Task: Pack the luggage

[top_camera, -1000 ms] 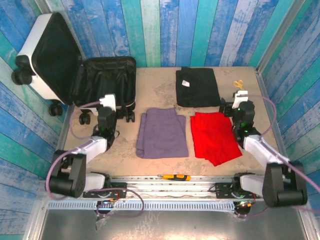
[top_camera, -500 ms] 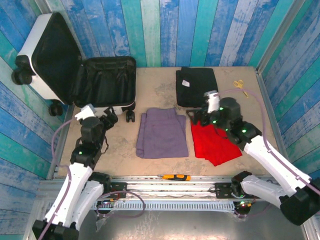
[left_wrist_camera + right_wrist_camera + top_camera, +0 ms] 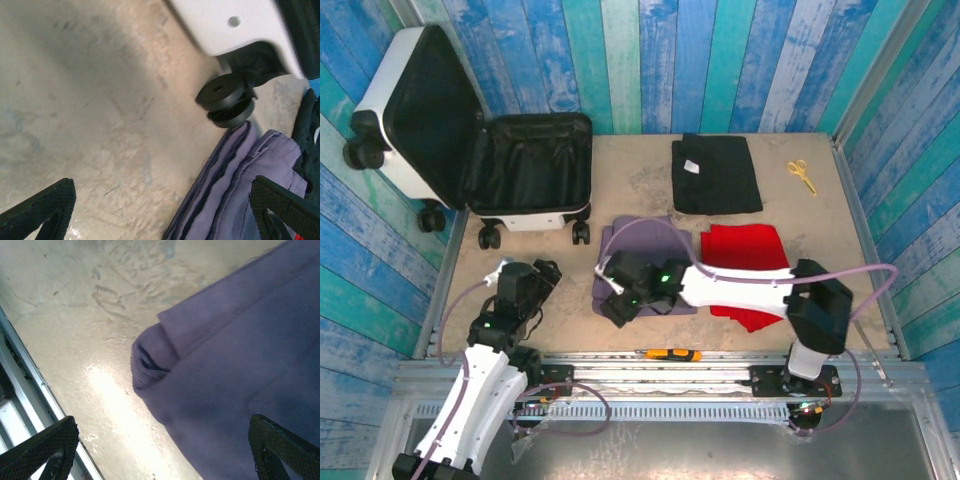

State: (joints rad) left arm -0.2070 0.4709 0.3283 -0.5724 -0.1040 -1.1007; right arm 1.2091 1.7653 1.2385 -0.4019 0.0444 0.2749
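The luggage (image 3: 380, 100) lies open at the far left, its white lid leaning outwards and its black-lined base (image 3: 530, 165) on the table. One of its black wheels (image 3: 227, 97) shows under the white shell in the left wrist view. A folded purple garment (image 3: 650, 250) lies mid-table. My right gripper (image 3: 612, 293) hovers open over its near left corner (image 3: 240, 365), nothing between the fingers (image 3: 42, 447). My left gripper (image 3: 542, 278) is open over bare table, left of the purple garment (image 3: 240, 190) and in front of the luggage.
A red garment (image 3: 750, 260) lies right of the purple one, partly under my right arm. A black garment (image 3: 715, 172) lies at the back, yellow scissors (image 3: 802, 175) to its right. An orange and black tool (image 3: 670, 354) rests on the near rail (image 3: 22, 390).
My right arm swung left from the red garment to the purple garment's near left corner. My left arm pulled back from the luggage toward the near edge.
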